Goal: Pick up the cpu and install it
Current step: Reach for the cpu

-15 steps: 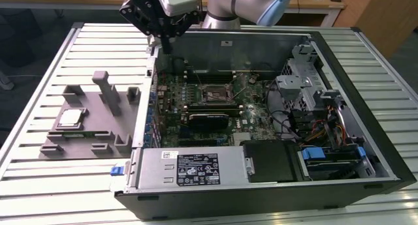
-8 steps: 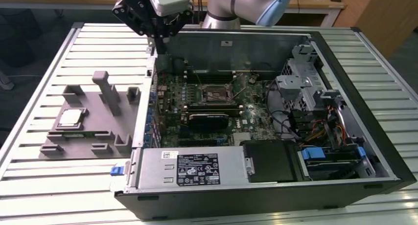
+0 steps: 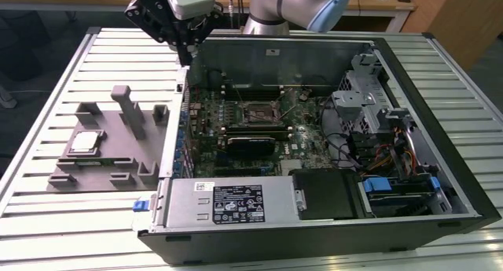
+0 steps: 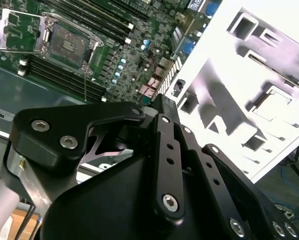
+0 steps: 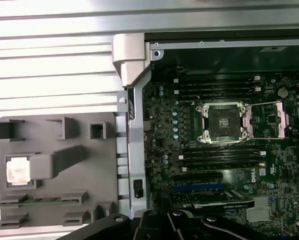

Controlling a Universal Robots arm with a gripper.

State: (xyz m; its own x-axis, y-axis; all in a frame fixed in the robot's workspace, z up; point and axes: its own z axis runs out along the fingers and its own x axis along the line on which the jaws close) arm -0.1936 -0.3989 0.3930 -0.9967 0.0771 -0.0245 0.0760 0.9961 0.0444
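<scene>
Slatted metal table (image 3: 47,224) carried everything. At exterior view's left stood grey tray (image 3: 118,162) with upright posts. Cpu (image 3: 85,142) lay flat in square recess on tray's left part, silvery top up, nothing touching it. Gripper (image 3: 188,54) hung above far end of case's left wall, well apart from cpu; it was closed, holding nothing. To right, open computer case (image 3: 314,238) lay on its side, motherboard exposed. Socket (image 3: 260,113) sat mid-board, load plate swung open.
</scene>
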